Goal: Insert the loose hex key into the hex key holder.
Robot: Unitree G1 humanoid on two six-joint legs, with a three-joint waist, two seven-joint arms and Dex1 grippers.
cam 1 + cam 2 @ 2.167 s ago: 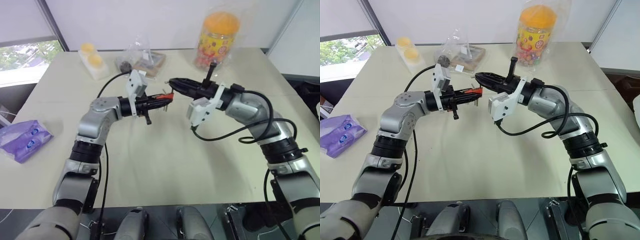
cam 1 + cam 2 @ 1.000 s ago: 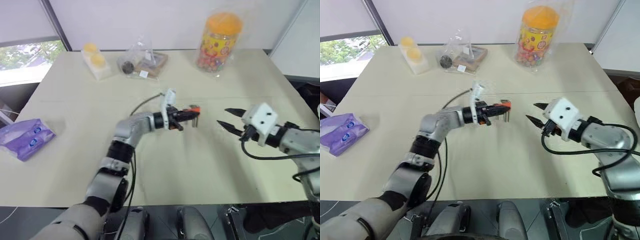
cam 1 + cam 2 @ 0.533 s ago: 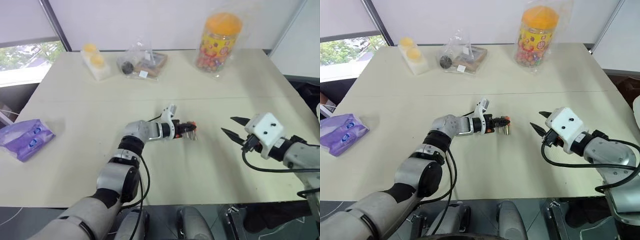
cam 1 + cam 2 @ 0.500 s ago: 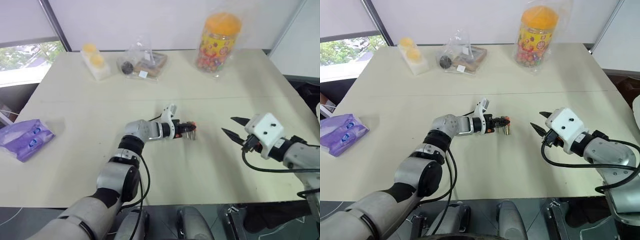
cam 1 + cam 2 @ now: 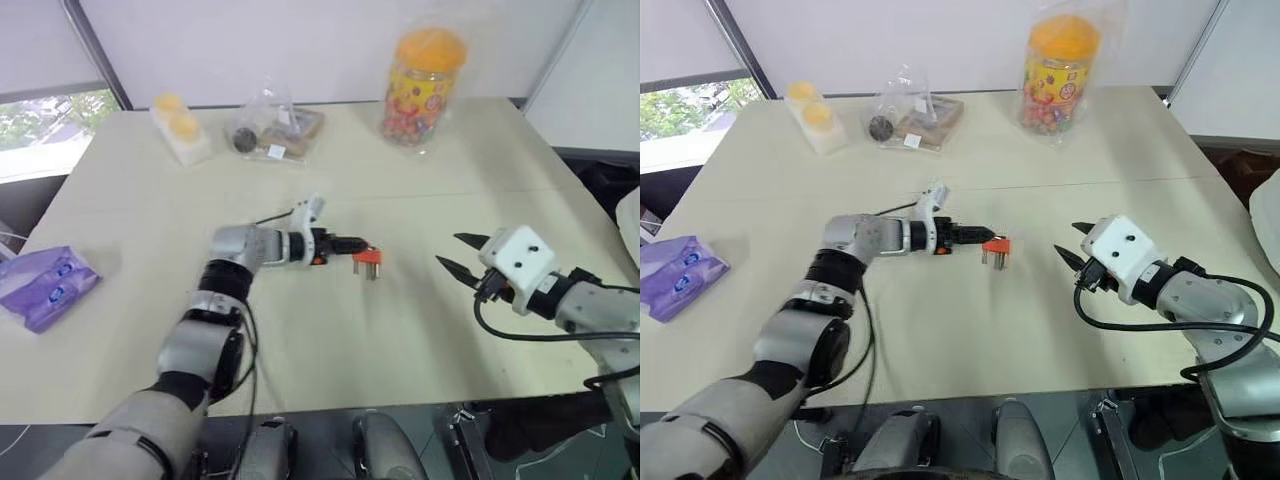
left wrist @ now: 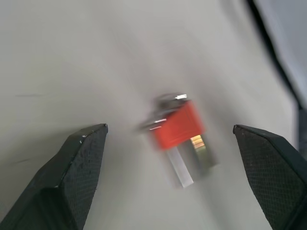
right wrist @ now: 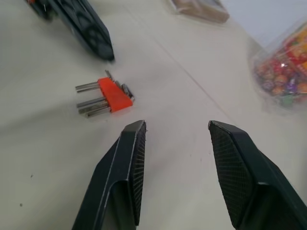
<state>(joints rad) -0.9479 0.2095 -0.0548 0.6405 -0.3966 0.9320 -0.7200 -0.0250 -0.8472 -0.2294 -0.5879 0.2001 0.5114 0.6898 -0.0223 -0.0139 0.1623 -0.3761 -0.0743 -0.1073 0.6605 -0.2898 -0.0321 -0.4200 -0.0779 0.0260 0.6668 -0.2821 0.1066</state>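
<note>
The hex key holder (image 5: 367,258), a small red-orange block with short grey keys sticking out, lies on the table in the middle. It also appears in the left wrist view (image 6: 177,125) and the right wrist view (image 7: 112,94). My left gripper (image 5: 343,243) is open just left of the holder, its fingers (image 6: 81,167) wide apart and clear of the block. My right gripper (image 5: 455,255) hovers to the holder's right, open with nothing between its fingers (image 7: 129,158). I cannot tell the loose hex key from the keys in the block.
A candy jar (image 5: 425,75) stands at the back right. A clear bag with small items (image 5: 275,130) and a pack of yellow cups (image 5: 175,125) sit at the back left. A purple packet (image 5: 45,285) lies at the table's left edge.
My left gripper has opened and let go of the holder, which now lies on the table. The left hand has moved down towards the table. The right arm has moved down and to the right.
</note>
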